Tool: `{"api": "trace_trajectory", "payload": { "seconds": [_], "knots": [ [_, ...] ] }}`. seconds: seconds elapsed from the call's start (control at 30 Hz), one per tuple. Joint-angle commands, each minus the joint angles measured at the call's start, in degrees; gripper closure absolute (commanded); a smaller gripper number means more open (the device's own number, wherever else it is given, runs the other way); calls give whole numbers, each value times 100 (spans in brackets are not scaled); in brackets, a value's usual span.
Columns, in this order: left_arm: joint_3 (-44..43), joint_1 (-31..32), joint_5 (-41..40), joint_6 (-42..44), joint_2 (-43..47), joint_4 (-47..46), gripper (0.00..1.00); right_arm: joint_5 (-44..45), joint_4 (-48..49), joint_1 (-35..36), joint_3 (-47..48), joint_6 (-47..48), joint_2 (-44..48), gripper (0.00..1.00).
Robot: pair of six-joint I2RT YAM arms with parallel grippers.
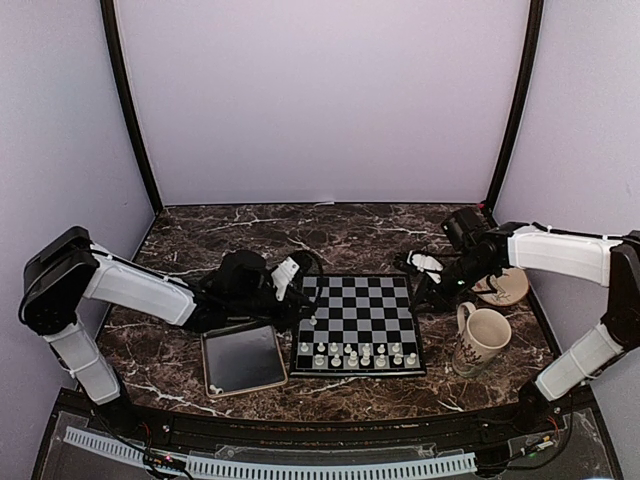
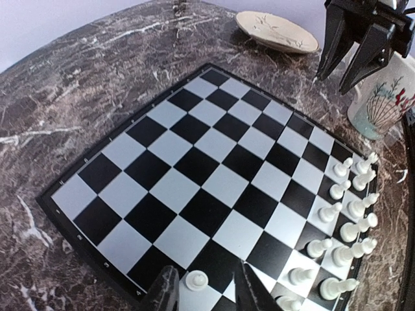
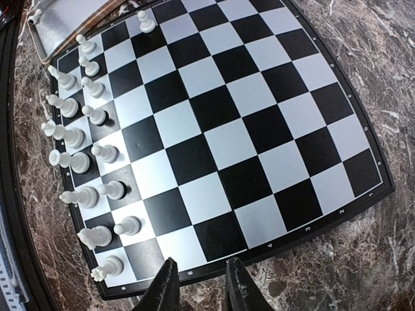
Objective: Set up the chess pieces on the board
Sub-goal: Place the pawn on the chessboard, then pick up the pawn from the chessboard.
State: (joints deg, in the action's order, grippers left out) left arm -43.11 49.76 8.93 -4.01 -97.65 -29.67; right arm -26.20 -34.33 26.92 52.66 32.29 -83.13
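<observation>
The chess pieces (image 1: 357, 354) line the side of the board (image 1: 360, 300) toward the near edge of the tabletop (image 1: 250, 230); one pawn (image 2: 196, 280) stands free below the part-open left fingers (image 2: 165, 295), which have lifted clear of it, while the right fingers (image 3: 165, 288) hang slightly apart, empty.

Glossy board (image 3: 220, 129), whitish plastic-looking chess pieces (image 3: 72, 137), polished marble-patterned table (image 1: 300, 225), glazed ceramic mug (image 1: 483, 338).
</observation>
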Motion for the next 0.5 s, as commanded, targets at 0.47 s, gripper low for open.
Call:
{"api": "trace_trajectory", "payload": {
  "seconds": [0.47],
  "knots": [
    [-1837,-1349,-592,-152,1426,4590,62,583,-1137,1566,3575,-225,-2415,71]
  ]
}}
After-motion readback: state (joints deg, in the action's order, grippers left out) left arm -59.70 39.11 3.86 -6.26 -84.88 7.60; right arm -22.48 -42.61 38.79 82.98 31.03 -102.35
